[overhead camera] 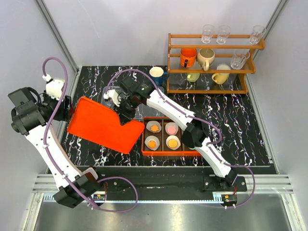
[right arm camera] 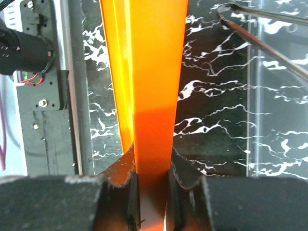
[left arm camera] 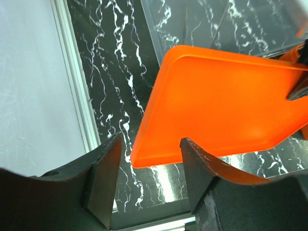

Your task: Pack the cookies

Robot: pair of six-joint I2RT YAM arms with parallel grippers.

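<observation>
Right claw (right arm camera: 151, 163) clamped on lid (overhead camera: 103, 124) edge, left of tray (overhead camera: 166, 153). Left claw (left arm camera: 149, 144) apart at the lid corner farthest from tray. Cookies (overhead camera: 154, 128) in tray.

Glossy orange plastic lid (overhead camera: 98, 124), polished marble-look tabletop (overhead camera: 231, 110)

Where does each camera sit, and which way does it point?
Top external: above and behind, looking down at the table; both arms show.
Left wrist: on the left arm, looking past the open left gripper at the orange lid.
Right wrist: on the right arm, looking along the lid clamped in the right gripper.
Shared: all three show the lid.
</observation>
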